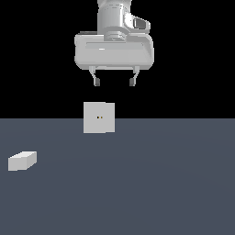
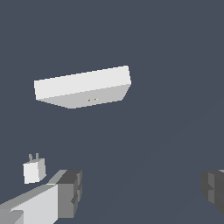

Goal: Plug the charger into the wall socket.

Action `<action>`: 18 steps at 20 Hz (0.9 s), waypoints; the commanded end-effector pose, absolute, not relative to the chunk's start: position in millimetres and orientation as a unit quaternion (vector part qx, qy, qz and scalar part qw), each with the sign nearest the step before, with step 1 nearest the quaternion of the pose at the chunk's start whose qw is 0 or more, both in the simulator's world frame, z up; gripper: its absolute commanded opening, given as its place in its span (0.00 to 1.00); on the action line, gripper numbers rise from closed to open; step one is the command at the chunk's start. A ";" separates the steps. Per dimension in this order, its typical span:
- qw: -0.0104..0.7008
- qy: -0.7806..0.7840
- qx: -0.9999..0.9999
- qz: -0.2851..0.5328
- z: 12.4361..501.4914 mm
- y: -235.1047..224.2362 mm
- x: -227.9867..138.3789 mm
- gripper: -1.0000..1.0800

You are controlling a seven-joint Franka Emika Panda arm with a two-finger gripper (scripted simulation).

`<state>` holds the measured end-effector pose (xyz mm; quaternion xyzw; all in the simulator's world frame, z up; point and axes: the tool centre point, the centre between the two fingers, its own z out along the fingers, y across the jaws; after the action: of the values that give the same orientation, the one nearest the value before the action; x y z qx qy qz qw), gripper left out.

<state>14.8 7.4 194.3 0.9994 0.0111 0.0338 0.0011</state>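
Note:
The charger (image 1: 22, 161) is a small off-white block lying on the grey floor at the exterior view's left. In the wrist view the charger (image 2: 34, 170) shows two short prongs on one end. The wall socket (image 1: 99, 117) is an upright off-white square plate with two tiny holes at its centre, standing mid-scene; it also shows in the wrist view (image 2: 83, 87). My gripper (image 1: 114, 82) hangs high above the floor, above and slightly to the right of the socket, open and empty, far from the charger. Both fingertips show in the wrist view.
A flat grey floor (image 1: 160, 183) fills the lower half of the exterior view, with black background behind. Nothing else stands on it.

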 end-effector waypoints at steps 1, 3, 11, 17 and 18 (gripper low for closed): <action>0.001 0.011 0.999 0.034 194.3 7.4 14.8 0.96; 0.001 0.011 0.999 0.034 193.9 7.9 14.6 0.96; -0.001 0.016 0.999 0.047 186.0 20.6 8.4 0.96; -0.003 0.024 0.997 0.067 172.7 41.4 -1.4 0.96; -0.004 0.025 0.997 0.072 169.8 45.7 -3.4 0.96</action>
<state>-0.3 39.2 174.0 0.9976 0.0228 0.0657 -0.0028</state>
